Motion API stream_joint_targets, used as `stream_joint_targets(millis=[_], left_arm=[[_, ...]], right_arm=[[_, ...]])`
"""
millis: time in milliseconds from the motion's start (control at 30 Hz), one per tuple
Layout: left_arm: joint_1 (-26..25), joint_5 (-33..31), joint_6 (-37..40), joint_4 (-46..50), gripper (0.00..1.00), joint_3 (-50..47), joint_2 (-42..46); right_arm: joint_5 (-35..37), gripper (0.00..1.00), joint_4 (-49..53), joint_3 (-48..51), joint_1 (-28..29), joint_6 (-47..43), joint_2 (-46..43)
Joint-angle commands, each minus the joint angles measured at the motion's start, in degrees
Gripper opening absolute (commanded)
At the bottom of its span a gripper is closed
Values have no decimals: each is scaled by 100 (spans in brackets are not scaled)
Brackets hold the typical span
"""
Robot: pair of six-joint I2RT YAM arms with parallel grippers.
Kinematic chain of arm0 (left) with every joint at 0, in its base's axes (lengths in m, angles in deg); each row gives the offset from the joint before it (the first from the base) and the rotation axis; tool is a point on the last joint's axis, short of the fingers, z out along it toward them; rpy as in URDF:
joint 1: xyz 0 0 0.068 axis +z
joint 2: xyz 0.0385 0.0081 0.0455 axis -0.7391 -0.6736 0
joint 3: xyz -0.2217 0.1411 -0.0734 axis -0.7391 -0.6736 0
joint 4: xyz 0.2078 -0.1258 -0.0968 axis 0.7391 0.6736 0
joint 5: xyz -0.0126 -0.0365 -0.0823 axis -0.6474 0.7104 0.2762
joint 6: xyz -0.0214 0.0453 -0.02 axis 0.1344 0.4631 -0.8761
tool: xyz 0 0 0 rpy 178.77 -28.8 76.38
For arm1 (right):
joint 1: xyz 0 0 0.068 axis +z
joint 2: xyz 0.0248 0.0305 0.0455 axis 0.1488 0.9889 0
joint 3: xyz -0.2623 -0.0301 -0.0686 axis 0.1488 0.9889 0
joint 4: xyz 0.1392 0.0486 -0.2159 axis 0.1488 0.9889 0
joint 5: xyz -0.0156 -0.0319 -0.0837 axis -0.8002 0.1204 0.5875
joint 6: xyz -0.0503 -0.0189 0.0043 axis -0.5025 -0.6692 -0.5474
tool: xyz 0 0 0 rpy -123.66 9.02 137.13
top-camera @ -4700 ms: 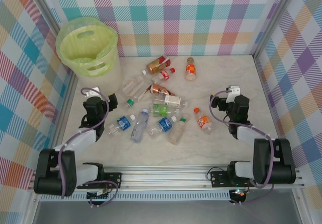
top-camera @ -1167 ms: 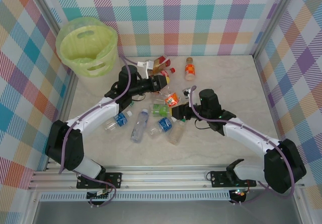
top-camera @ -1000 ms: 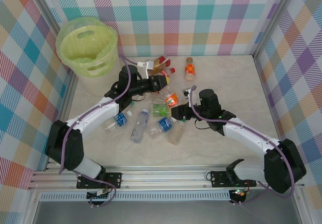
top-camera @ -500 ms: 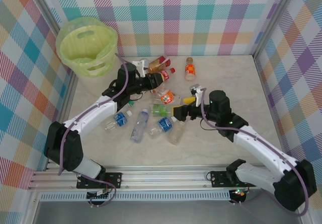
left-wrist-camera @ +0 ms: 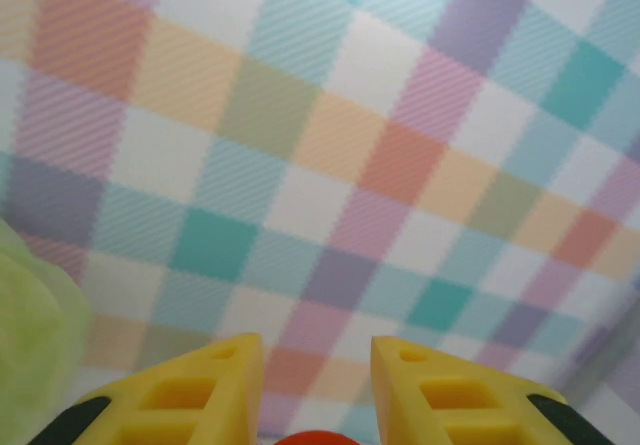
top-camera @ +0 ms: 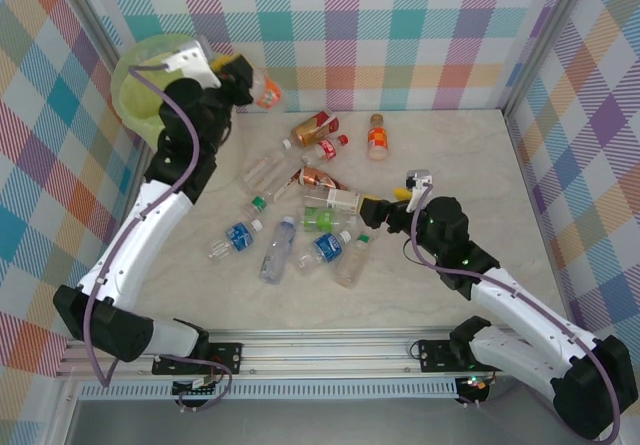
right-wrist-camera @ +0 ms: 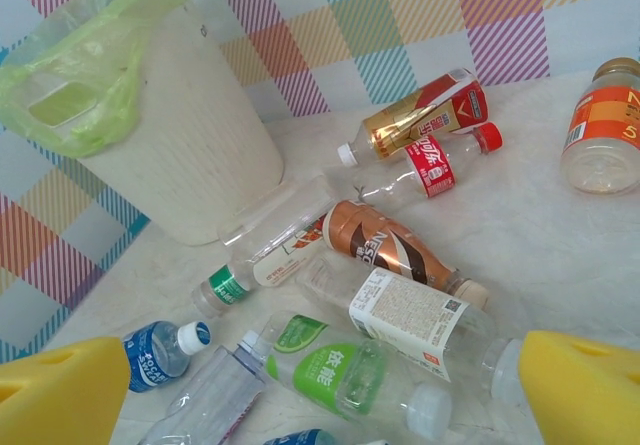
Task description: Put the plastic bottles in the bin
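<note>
1. Top external view: the left claw (top-camera: 250, 77) was clamped on a small clear orange-labelled plastic bottle (top-camera: 266, 92), raised beside the tall translucent yellow-green bin (top-camera: 130, 100).
2. The right claw (top-camera: 385, 201) stood apart near the other bottles (top-camera: 330, 201) on the pale surface (top-camera: 450, 155).

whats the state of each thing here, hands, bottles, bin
bin: upright, lined with a green bag
orange-label bottle: held in the air beside the bin
other bottles: lying on the table
left hand: shut on the orange-label bottle
right hand: open, empty
</note>
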Motion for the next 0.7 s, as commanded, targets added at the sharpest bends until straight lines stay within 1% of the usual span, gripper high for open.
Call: stream_joint_targets(millis=[0,33,133,267,400,567,667], left_arm=[[377,-1054,527,33,0,419,-323],[487,-1166,528,-13,0,523,-412],[918,-1239,295,106,0,895,-723],[1453,-1242,-220,481,0,1314,-1199],[1968,-887,-991,1235,0,1691,-1700],[2295,-445,-1602,1886,0,1859,-2232],[2424,-5,-1925,2348,0,1944,-2522]], right_arm=[[63,100,-155,-281,33,62,-46],[68,100,-127,-269,33,62,-71],[103,100,-128,-203,30,91,-172],[229,100,-122,-57,32,179,-351],[327,100,-62,74,30,255,-535],[432,100,59,184,31,308,-714],[472,100,124,203,31,326,-756]])
